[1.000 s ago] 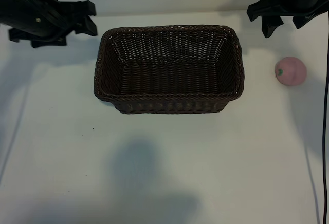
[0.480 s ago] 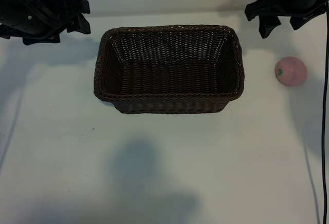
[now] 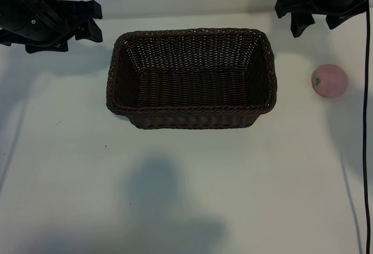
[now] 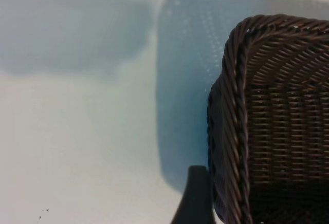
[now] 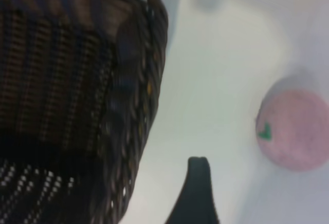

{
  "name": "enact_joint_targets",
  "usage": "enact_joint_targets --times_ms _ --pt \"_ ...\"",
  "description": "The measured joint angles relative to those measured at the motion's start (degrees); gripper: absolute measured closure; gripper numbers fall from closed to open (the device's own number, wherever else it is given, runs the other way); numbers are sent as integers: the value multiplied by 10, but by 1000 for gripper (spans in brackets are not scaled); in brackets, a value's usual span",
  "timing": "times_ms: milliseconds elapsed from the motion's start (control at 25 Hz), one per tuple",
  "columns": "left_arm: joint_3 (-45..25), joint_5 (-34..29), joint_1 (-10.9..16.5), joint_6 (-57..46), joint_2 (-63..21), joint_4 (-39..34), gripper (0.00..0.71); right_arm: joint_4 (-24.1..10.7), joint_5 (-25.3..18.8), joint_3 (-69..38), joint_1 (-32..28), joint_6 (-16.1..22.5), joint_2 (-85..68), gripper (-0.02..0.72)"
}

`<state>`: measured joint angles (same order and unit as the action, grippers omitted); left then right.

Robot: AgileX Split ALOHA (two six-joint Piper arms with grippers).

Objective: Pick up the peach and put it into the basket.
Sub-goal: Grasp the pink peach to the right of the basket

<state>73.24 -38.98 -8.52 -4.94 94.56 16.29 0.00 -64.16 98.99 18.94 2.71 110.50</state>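
Observation:
The basket, dark-brown woven wicker, stands empty in the middle of the white table. To its right, apart from it, the small pale-pink peach lies on the table with its green mark facing the basket. My left gripper hovers open by the basket's far left corner with nothing in it. My right gripper hangs open behind the peach, off the basket's far right corner, also with nothing in it. The left wrist view shows one finger beside the basket's rim. The right wrist view shows one finger between the basket and the peach.
A black cable runs down the right edge of the table, just past the peach. Soft shadows fall on the near part of the white table.
The left arm has drawn back slightly to the left. The right gripper has shifted a little left and toward the far edge. Basket and peach have not moved.

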Motion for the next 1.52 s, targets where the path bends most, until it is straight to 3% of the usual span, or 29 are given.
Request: enact_joint_targets --times_ms 200,400,480,720,1160,1520 --pt "0 -8 0 0 0 0 117 -3 19 0 0 6 38 104" --pt "0 -12 0 0 0 -3 119 -77 24 0 -2 59 99 104" --pt "0 -12 0 1 0 -5 119 -87 25 0 -9 73 112 104" --pt "0 -13 0 2 0 -16 119 -37 27 0 -57 71 132 104" --pt "0 -13 0 3 0 -19 120 -9 23 0 -82 41 141 104" --pt "0 -13 0 3 0 -20 120 5 97 -70 -82 34 152 120"
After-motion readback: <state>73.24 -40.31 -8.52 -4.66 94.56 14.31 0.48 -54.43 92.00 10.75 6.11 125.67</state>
